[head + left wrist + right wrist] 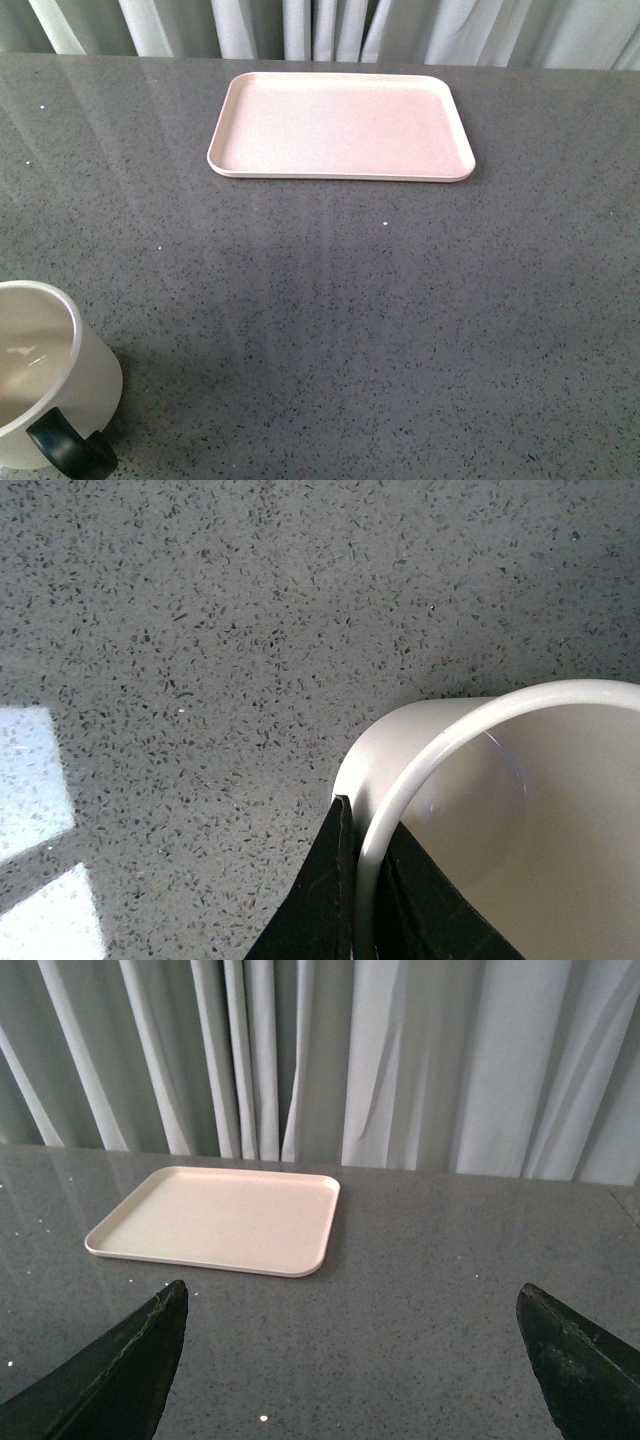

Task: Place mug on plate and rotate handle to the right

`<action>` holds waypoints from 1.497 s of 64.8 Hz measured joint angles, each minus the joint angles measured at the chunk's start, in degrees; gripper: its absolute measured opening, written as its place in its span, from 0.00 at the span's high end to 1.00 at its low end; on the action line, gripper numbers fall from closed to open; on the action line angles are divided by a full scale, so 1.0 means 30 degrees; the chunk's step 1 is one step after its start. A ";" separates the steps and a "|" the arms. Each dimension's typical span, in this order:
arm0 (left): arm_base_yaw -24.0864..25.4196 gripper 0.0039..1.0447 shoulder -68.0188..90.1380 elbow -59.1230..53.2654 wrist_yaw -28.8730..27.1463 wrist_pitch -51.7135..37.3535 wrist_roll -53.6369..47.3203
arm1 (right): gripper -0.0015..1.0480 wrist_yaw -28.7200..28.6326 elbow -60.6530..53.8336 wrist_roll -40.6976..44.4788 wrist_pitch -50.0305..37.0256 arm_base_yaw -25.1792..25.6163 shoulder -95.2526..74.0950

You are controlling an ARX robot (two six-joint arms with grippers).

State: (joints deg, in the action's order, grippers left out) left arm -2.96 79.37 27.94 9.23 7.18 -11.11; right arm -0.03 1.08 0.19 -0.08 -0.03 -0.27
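Left end effector (pixel 368 830) pinches wall of mug (pixel 45 370), one finger inside, at desk (pixel 400 320) near-left corner; this rim grip looks suited to carrying it to plate (pixel 340 125). Right end effector (pixel 345 1365) spread.

There is one white cylindrical ceramic mug (pixel 50 370) at the near left, bearing one glossy black loop handle (pixel 68 447). There is also one flat pale pink rectangular plate (pixel 340 125) with rounded corners at the far middle, one grey speckled stone tabletop (pixel 380 320), and one run of pale pleated curtains (pixel 400 1060) along the far side. Two grippers show, the left gripper (pixel 368 825) and the right gripper (pixel 351 1288), each with two black fingers (pixel 120 1360).
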 joint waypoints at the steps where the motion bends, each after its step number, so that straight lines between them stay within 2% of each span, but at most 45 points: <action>1: -0.0007 0.98 -0.0095 0.0029 -0.0022 0.0102 0.0000 | 0.09 0.0007 0.0000 0.0000 0.0000 0.0000 0.0000; 13: -0.0474 0.98 -0.1435 0.1129 -0.0087 0.1734 0.0153 | 0.09 0.0000 0.0000 0.0000 0.0000 0.0000 0.0000; 24: -0.1523 0.98 -0.0576 0.3942 -0.0175 0.2368 0.0765 | 0.09 0.0000 0.0000 -0.0007 0.0000 0.0000 0.0000; 38: -0.3089 0.98 0.2943 0.8466 -0.0291 0.2710 0.1523 | 0.09 0.0007 0.0000 0.0000 0.0000 0.0000 0.0000; 48: -0.4612 0.98 0.6441 1.2896 -0.0372 0.3767 0.1807 | 0.09 0.0000 0.0000 0.0000 0.0000 0.0000 0.0000; 58: -0.5442 0.98 0.9165 1.6706 -0.0219 0.4918 0.2098 | 0.09 0.0007 0.0000 0.0000 0.0000 0.0000 0.0000; 77: -0.5982 0.98 1.4061 2.3030 -0.0284 0.7446 0.2987 | 0.09 0.0000 0.0000 0.0000 0.0000 0.0000 0.0000; 97: -0.6411 0.98 1.7333 2.7693 -0.0284 0.9340 0.3271 | 0.09 0.0000 0.0000 0.0000 0.0000 0.0000 0.0000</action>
State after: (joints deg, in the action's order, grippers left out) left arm -22.20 131.37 111.02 8.38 35.20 -1.30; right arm -0.03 1.08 0.19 -0.08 -0.03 -0.27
